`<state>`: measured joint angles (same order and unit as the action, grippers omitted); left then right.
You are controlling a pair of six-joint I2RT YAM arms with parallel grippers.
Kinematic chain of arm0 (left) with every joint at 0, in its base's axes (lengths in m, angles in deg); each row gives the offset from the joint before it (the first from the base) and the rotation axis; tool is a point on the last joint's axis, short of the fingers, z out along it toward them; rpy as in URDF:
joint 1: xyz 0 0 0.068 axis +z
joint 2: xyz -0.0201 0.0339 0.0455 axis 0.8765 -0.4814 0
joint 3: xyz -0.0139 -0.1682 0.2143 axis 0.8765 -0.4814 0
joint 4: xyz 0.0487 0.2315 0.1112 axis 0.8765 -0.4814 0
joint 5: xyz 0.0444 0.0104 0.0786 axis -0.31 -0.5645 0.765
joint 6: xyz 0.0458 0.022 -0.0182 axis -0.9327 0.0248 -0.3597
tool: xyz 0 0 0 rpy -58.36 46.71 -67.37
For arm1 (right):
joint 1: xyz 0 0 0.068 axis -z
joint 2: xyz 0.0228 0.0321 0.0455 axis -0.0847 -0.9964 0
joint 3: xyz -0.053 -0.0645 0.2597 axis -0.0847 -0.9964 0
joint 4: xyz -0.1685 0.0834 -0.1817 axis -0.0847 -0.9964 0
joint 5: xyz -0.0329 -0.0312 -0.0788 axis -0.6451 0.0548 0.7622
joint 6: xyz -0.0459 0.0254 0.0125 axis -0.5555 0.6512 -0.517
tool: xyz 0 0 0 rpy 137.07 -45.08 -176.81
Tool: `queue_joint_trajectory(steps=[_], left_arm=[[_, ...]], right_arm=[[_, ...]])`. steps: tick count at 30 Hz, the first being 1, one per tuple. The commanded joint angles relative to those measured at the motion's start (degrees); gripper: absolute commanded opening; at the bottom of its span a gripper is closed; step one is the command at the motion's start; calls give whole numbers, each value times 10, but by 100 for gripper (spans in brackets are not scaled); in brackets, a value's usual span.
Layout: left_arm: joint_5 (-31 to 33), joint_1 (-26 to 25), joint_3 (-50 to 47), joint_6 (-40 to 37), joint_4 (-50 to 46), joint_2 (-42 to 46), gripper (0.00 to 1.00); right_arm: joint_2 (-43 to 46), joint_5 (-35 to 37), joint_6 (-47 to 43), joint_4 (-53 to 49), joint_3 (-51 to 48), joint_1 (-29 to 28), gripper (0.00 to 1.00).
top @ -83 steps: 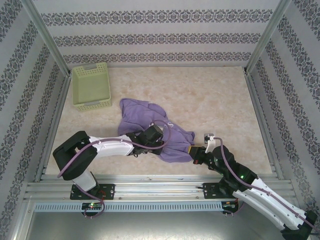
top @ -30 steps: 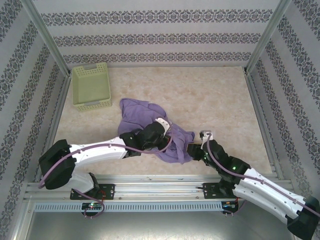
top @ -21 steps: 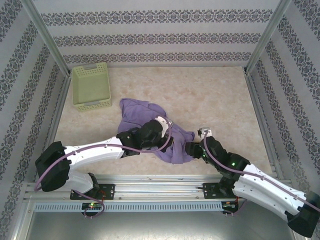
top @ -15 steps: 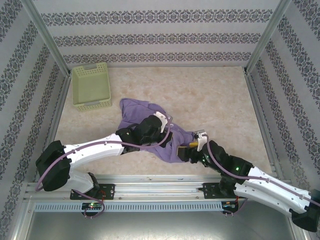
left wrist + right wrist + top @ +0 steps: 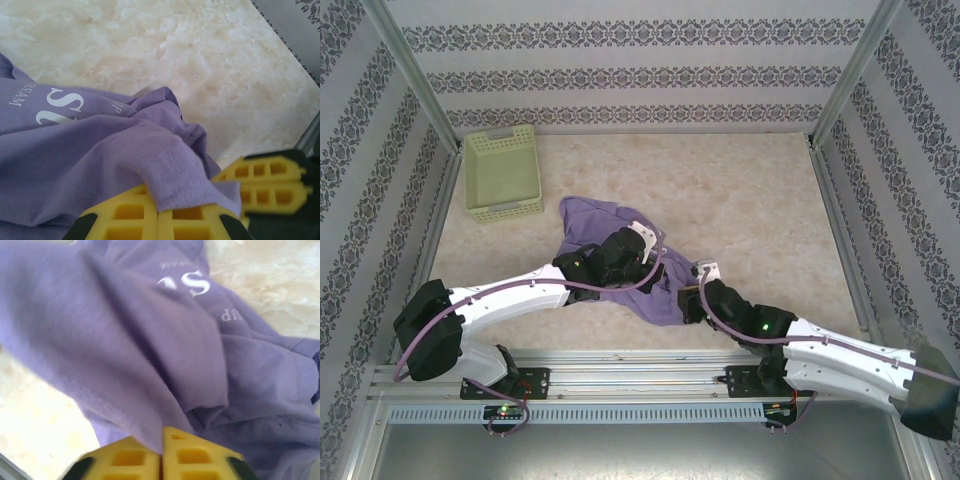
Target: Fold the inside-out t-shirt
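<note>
Left gripper (image 5: 157, 220) and right gripper (image 5: 161, 456) clamped on inside-out t-shirt (image 5: 592, 222)
Top view: bunched at table (image 5: 750, 200) centre, apart from basket (image 5: 503, 172) – wrist views add white lettering (image 5: 60, 104) and cloth nipped between touching fingers, seemingly a fold at right

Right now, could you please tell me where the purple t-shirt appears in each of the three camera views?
Top external: the t-shirt lies crumpled near the centre, to the lower right of the green basket.
Left wrist: the t-shirt takes the lower left.
Right wrist: the t-shirt spreads from the top left to the right edge.
Shared landmark: the cream marbled table.
</note>
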<state>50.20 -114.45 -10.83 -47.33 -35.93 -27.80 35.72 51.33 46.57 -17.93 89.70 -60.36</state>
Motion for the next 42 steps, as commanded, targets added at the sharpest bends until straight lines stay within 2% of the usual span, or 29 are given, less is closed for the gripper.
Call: queue_joint_trajectory(steps=[1, 5, 11, 17, 21, 24, 28, 30, 34, 42], left_arm=[[-27, 9, -9, -34, -18, -3, 0], [-78, 10, -23, -56, -7, 2, 0], [-144, 9, -43, -89, -9, 0, 0], [-192, 4, -52, -109, -14, -40, 0], [-193, -15, -41, -127, -40, -83, 0], [-207, -29, -44, -130, -38, -93, 0], [-201, -42, -56, -125, -28, -78, 0], [-185, -42, -62, -121, -20, -73, 0], [-156, -42, -61, -122, -12, -73, 0], [-171, -42, -55, -98, 42, -94, 0]], right_arm=[[2, -67, 3, 35, -16, 46, 0], [-3, -81, 4, 16, -33, 81, 0], [0, -160, -14, 24, -48, 147, 0], [-9, -122, -22, -28, -28, 182, 0], [-47, -97, -38, -29, 5, 198, 0], [-83, -85, -56, -31, 35, 234, 0], [-115, -140, -86, 2, 73, 306, 0], [-129, -161, -105, 15, 100, 323, 0], [-158, -173, -144, 17, 167, 328, 0], [-169, -218, -141, 46, 214, 330, 0]])
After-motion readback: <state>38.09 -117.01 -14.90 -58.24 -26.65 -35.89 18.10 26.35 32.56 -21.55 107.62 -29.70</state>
